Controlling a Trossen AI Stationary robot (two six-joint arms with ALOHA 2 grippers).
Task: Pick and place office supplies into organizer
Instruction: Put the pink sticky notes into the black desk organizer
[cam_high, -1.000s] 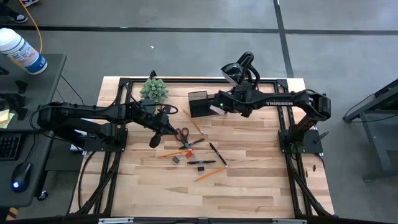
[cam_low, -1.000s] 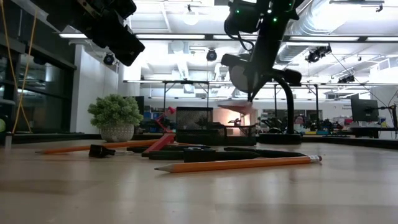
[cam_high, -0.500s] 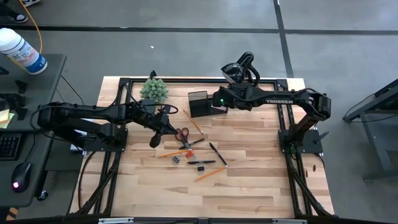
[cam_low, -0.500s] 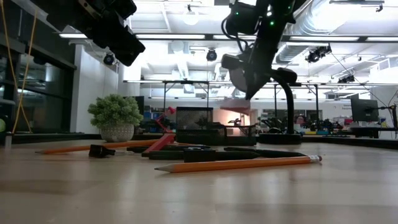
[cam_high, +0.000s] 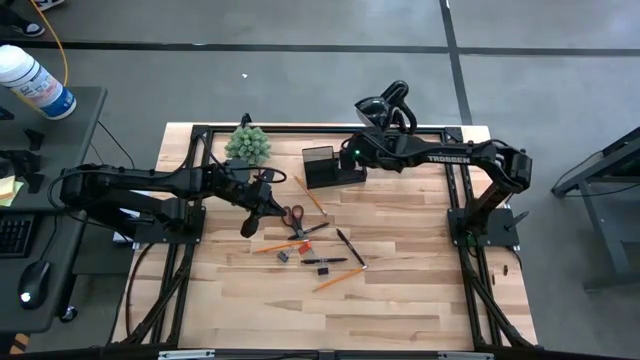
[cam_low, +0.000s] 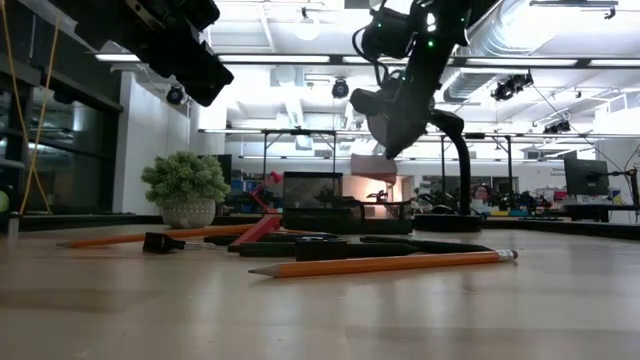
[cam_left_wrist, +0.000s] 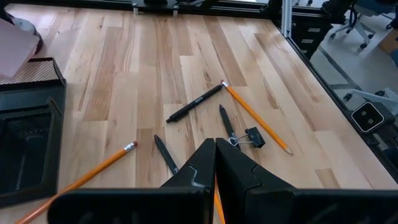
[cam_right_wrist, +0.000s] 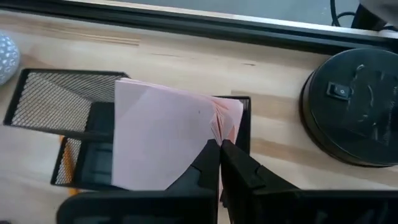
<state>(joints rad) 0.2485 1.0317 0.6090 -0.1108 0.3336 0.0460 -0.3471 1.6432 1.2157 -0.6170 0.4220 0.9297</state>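
Observation:
My right gripper (cam_high: 350, 160) is shut on the pink sticky-note pad (cam_right_wrist: 165, 137) and holds it over the black mesh organizer (cam_high: 320, 167) at the table's far middle; the pad also shows in the low view (cam_low: 372, 165). My left gripper (cam_high: 249, 226) is shut and empty, raised above the table just left of the red-handled scissors (cam_high: 296, 218). Orange pencils (cam_high: 272, 247), black pens (cam_high: 350, 247) and a small binder clip (cam_left_wrist: 252, 138) lie flat on the table around the scissors. One pencil (cam_high: 310, 195) lies beside the organizer. My right gripper pinches the pad between its two fingers at one edge (cam_right_wrist: 214, 134), where the sheets fan apart a little. The fingers come from above, slanting toward the far edge. The pad is lifted clear, tilted, and hangs over the organizer's compartments (cam_right_wrist: 56, 99).
A spiky green plant (cam_high: 247, 145) stands at the far left, left of the organizer. The black curved-neck stand (cam_high: 385, 105), with its round base (cam_right_wrist: 357, 106), sits just right of the organizer. Bare wood lies along the near part of the table (cam_high: 330, 320).
My right gripper has carried the pink pad toward the table's far edge and a little up, from beside the organizer's near right corner to over the organizer. The pad stays pinched and clear of the table.

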